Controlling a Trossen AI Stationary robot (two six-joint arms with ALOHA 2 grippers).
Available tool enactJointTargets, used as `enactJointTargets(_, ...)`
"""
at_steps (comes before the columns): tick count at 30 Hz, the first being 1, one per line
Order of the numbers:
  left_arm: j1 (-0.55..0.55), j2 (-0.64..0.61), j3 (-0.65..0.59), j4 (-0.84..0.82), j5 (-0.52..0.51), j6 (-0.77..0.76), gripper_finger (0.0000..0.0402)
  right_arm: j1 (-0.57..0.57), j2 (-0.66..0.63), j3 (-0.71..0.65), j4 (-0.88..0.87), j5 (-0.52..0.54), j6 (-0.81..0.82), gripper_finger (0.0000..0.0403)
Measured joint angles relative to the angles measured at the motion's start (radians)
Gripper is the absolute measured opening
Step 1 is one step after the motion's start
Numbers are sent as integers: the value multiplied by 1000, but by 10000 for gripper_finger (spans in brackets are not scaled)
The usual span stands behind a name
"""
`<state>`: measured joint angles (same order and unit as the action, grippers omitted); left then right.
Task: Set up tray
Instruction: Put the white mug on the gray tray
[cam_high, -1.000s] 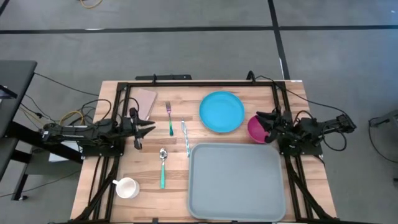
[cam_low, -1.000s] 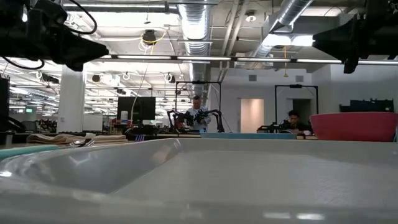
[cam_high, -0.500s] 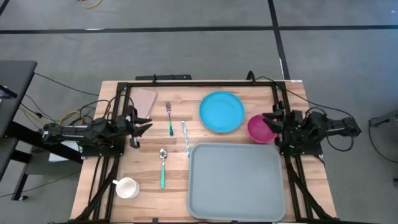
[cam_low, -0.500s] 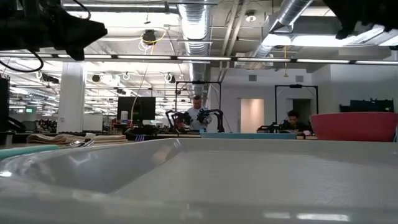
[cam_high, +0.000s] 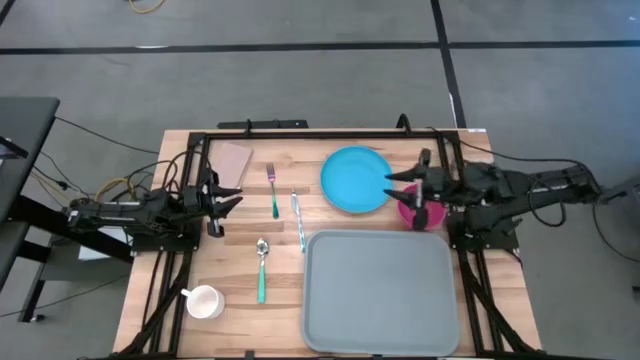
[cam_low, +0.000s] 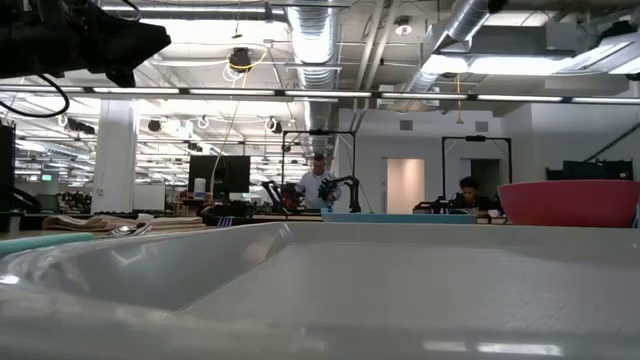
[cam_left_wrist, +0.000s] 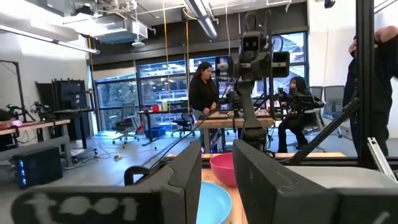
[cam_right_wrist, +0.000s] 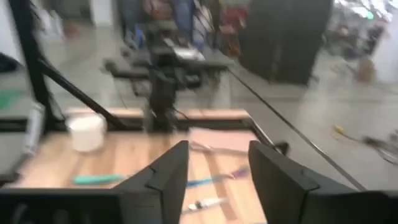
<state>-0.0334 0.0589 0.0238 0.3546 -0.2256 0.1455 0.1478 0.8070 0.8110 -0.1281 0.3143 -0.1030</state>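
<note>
The light-grey tray (cam_high: 380, 290) lies flat at the table's near right and fills the foreground of the low view (cam_low: 320, 290). A round blue plate (cam_high: 356, 180) sits beyond it, with a pink bowl (cam_high: 415, 210) to the plate's right. My right gripper (cam_high: 403, 187) is open and hovers above the gap between plate and bowl, touching neither; its open fingers show in its wrist view (cam_right_wrist: 214, 168). My left gripper (cam_high: 230, 203) is open and waits by the table's left side (cam_left_wrist: 217, 180).
On the left half of the table lie a fork (cam_high: 273, 190), a pale-blue utensil (cam_high: 298, 220), a spoon (cam_high: 262, 268), a white mug (cam_high: 203, 300) and a folded napkin (cam_high: 232, 160). A black frame (cam_high: 320, 134) borders the table. People sit in the room beyond.
My right gripper has risen and reached toward the table's left, from beside the pink bowl to above the gap between bowl and blue plate; the arm has left the low view. My left gripper has risen slightly. No object has moved.
</note>
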Motion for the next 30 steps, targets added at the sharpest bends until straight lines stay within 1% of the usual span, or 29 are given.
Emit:
enactJointTargets(3,0,0,0,0,0,-1,82,0,113,107,-122,50,27,197)
enactJointTargets(6,0,0,0,0,0,-3,82,0,200,196,-217,54,61,218)
enactJointTargets(9,0,0,0,0,1,-6,82,0,278,252,-290,54,96,229)
enactJointTargets(13,0,0,0,2,-5,-19,82,0,365,280,-320,54,121,229)
enactJointTargets(16,0,0,0,2,-40,-27,82,0,413,281,-322,54,129,223)
enactJointTargets(22,0,0,22,-10,-94,-48,82,0,457,281,-348,54,129,213)
enactJointTargets(24,0,0,57,-30,-105,-47,82,0,456,281,-360,54,129,209)
enactJointTargets(25,0,0,83,-50,-126,-43,82,0,455,281,-361,54,130,207)
enactJointTargets(28,0,15,208,-160,-249,-4,82,0,432,281,-367,54,137,203)
enactJointTargets(30,0,47,316,-284,-291,1,82,0,415,282,-373,54,162,200)
